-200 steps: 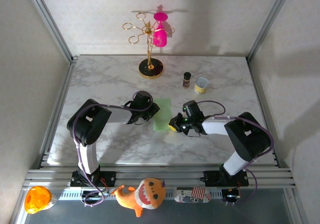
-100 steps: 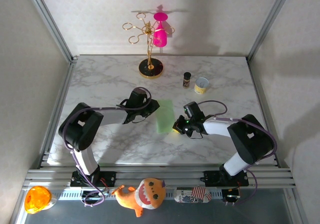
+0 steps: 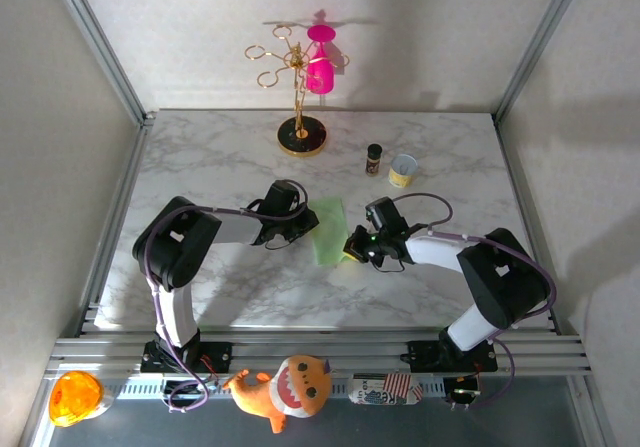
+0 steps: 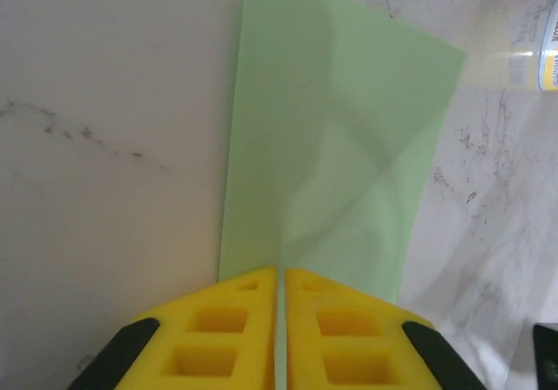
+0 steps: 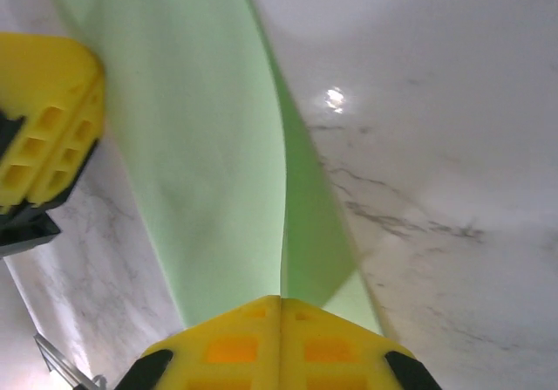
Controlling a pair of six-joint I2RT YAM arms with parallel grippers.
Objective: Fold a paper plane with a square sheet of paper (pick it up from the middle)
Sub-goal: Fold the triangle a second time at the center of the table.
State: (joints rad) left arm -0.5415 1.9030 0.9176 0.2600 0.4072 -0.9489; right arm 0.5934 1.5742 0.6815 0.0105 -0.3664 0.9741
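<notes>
Between pale walls (image 3: 180, 37), a marble table (image 3: 200, 157) underlies the square sheet of paper (image 3: 328, 232).

Stand (image 3: 301, 137), bottle (image 3: 374, 158), cup (image 3: 403, 171) block rear; front open.

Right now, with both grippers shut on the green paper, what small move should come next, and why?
Probably lower the green paper flat onto the table before either one releases. The left gripper and right gripper are each shut on opposite sides of it, and the partly folded strip bows between them, so letting go now could let the folds spring open.
</notes>
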